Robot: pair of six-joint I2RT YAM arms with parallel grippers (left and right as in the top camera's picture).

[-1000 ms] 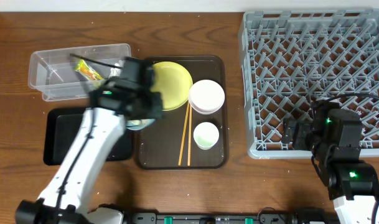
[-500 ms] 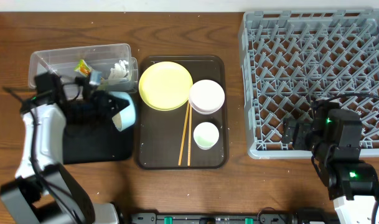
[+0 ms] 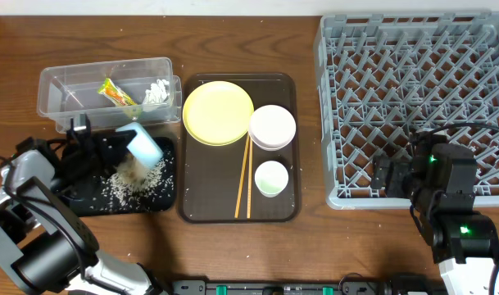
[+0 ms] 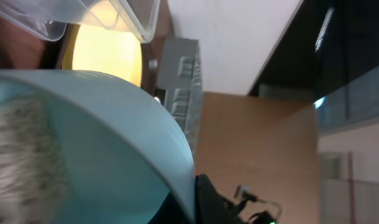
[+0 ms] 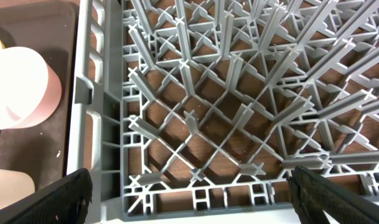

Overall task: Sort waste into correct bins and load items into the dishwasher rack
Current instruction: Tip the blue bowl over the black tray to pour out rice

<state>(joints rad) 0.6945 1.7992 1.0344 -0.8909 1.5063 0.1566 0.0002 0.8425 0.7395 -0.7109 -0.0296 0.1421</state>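
From overhead you get bright, even light from above. The tabletop [image 3: 315, 238] shows only soft, short shadows, and the dishwasher rack [image 3: 413, 90] throws a fine lattice shade under itself. The yellow plate [image 3: 218, 113] looks nearly washed out, while the black tray [image 3: 93, 205] swallows detail. The light blue bowl [image 3: 142, 146] is smeared at its edges. Your left wrist view is soft throughout: the bowl fills its lower left, too close to focus, the plate glows overexposed, and the right side falls dark. Your right wrist view is crisp, with the rack bars bowing toward the edges.
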